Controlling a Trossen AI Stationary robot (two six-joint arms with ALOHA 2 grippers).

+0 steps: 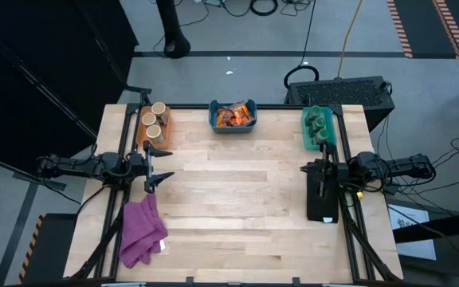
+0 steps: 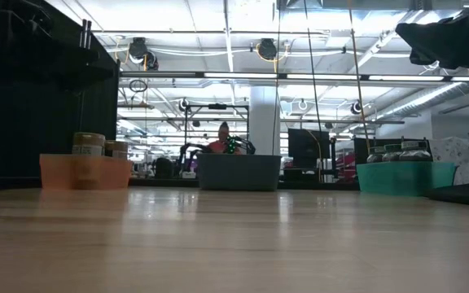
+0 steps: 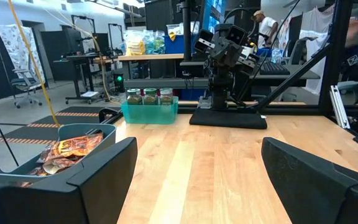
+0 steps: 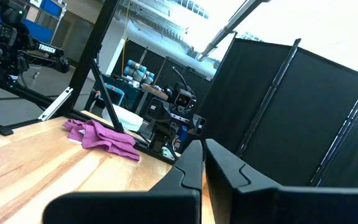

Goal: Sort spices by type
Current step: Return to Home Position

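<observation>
Wooden table (image 1: 237,199): three bins (image 1: 233,129), purple cloth (image 1: 140,231)

1. From overhead we look straight down on the whole pale wooden table (image 1: 237,207).
2. At table height we face level across it toward the far translucent orange plastic bin (image 2: 85,172), dark blue plastic bin (image 2: 238,172) and teal plastic bin (image 2: 404,176).
3. Past the left gripper's (image 3: 197,149) wide-spread jaws we see that teal plastic bin ahead, between them.
4. Past the right gripper's (image 4: 204,149) closed jaws we see the crumpled purple cloth (image 4: 101,135) off to one side, shared with the overhead view.
</observation>
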